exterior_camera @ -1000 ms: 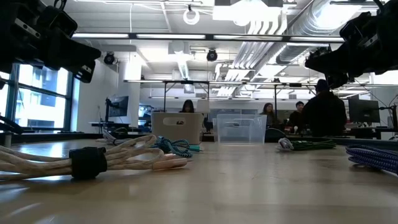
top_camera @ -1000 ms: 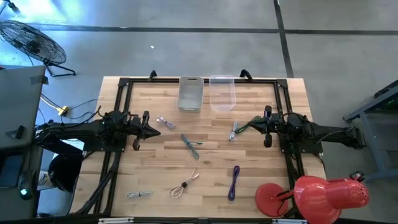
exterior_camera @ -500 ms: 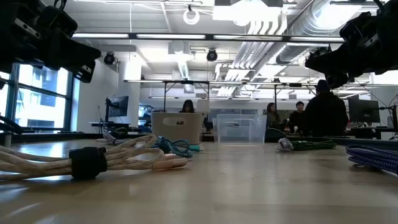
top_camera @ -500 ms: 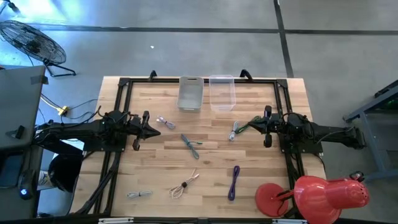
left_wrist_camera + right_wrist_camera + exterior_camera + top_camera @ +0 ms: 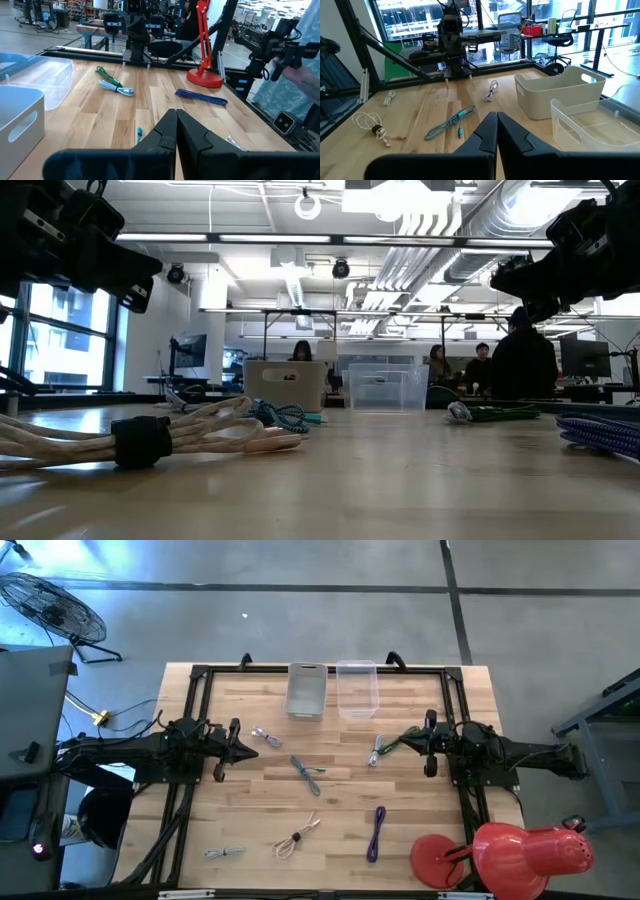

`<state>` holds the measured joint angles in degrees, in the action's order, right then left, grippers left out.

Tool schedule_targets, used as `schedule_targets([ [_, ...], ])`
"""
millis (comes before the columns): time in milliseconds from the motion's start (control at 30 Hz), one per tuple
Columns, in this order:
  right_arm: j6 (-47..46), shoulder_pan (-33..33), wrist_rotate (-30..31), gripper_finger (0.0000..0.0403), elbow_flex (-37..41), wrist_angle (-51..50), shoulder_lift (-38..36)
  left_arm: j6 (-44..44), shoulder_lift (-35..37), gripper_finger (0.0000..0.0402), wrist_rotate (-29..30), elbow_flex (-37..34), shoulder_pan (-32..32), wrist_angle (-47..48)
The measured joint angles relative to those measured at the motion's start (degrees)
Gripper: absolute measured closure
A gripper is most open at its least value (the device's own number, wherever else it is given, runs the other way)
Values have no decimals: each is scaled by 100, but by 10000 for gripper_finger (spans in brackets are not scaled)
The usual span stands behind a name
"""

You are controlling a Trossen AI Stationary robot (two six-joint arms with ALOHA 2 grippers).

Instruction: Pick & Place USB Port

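Observation:
Several bundled USB cables lie flat on the wooden table: a silver one (image 5: 266,736), a teal one (image 5: 307,772), a green and white one (image 5: 380,750), a purple one (image 5: 377,832), a beige one (image 5: 297,836) and a grey one (image 5: 224,852). My left gripper (image 5: 243,747) hovers shut at the table's left, just left of the silver cable; its fingers meet in its wrist view (image 5: 176,125). My right gripper (image 5: 408,740) hovers shut at the right, by the green cable's end, with its fingers together (image 5: 496,127). Both are raised above the table and hold nothing.
A white bin (image 5: 306,690) and a clear bin (image 5: 357,688) stand side by side at the far edge. A red desk lamp (image 5: 500,850) sits at the near right corner. A black frame (image 5: 200,680) runs along the table's sides. People sit in the room beyond.

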<state>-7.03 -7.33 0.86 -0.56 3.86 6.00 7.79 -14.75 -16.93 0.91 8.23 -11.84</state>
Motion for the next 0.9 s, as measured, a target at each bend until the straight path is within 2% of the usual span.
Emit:
schedule_targets([
  [900, 0, -13, 0, 402, -2, 69, 0, -2, -2, 401, 0, 2, 2, 0],
])
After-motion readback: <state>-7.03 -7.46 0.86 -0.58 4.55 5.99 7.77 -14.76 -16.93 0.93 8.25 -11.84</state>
